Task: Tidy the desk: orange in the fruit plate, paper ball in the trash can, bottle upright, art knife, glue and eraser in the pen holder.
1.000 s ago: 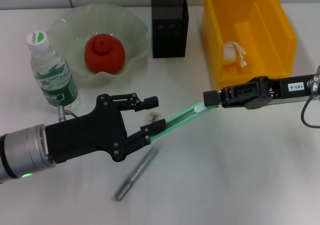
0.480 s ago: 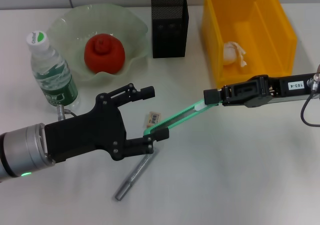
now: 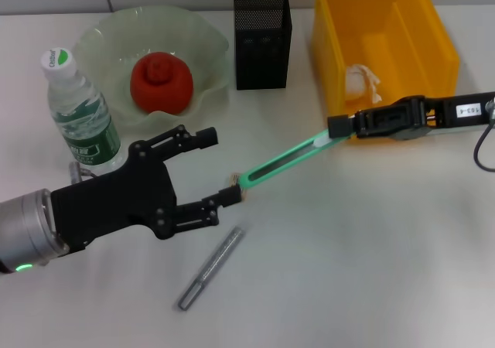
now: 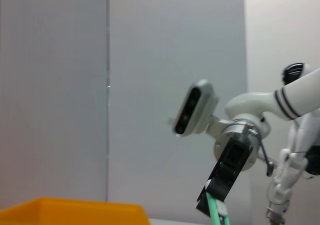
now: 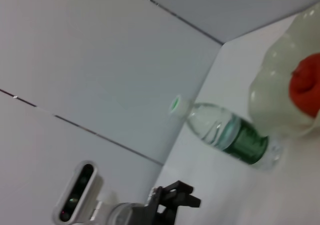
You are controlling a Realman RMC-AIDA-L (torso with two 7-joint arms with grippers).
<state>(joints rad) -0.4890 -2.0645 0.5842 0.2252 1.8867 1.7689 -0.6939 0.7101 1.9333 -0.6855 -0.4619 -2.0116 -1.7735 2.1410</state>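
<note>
My right gripper (image 3: 336,126) is shut on one end of the green art knife (image 3: 282,160), which slants down to the left over the table. My left gripper (image 3: 218,167) stands open just left of the knife's free end, apart from it. The small eraser (image 3: 231,181) peeks out beside the lower left finger. A grey glue stick (image 3: 210,267) lies on the table below. The orange (image 3: 160,81) sits in the pale green fruit plate (image 3: 206,46). The bottle (image 3: 77,108) stands upright. The paper ball (image 3: 360,82) lies in the yellow trash can (image 3: 421,35). The black mesh pen holder (image 3: 261,40) stands at the back.
The left wrist view shows my right gripper (image 4: 216,205) with the green knife (image 4: 220,217) and the trash can's rim (image 4: 75,209). In the right wrist view are the bottle (image 5: 230,132), the orange (image 5: 306,80) and my left gripper (image 5: 172,197).
My left gripper opened wider and drew back to the left, away from the art knife. My right gripper moved right and slightly up, taking the knife with it.
</note>
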